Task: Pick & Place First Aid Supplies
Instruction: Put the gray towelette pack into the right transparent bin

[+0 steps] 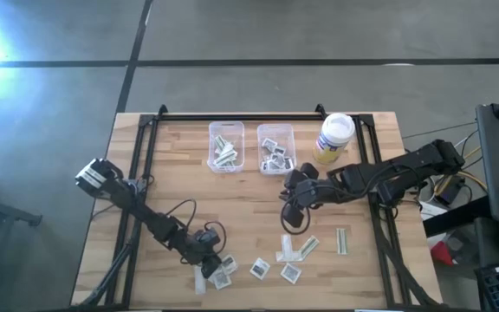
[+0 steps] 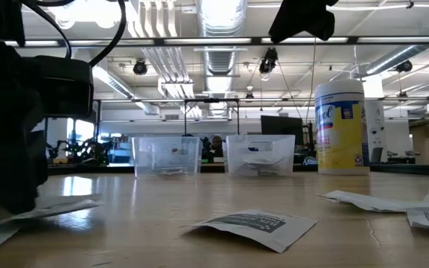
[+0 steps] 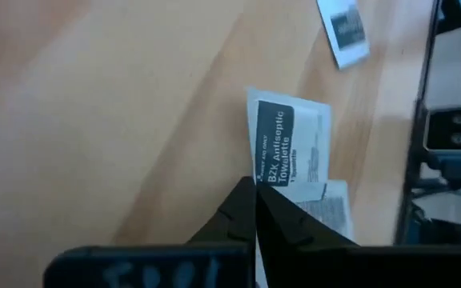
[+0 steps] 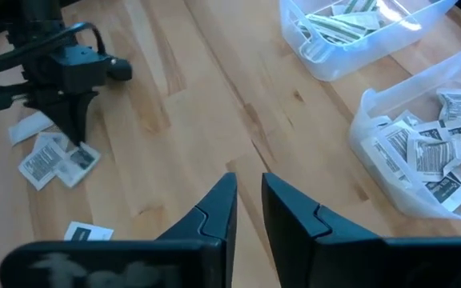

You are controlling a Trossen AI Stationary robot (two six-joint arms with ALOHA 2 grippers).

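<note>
Grey floor point(image 1: 59, 104) — exposed ceiling ducts point(image 2: 222, 18)

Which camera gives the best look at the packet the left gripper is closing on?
The left wrist view: the towelette packet is near its middle, print readable, at the left gripper. The high and right wrist views show it small; the low view hides it.

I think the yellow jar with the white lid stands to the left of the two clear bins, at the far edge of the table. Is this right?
Not quite. The yellow jar stands to the right of the two clear bins, not to the left. It is at the far edge of the table, as you say. The high view shows this.
</note>
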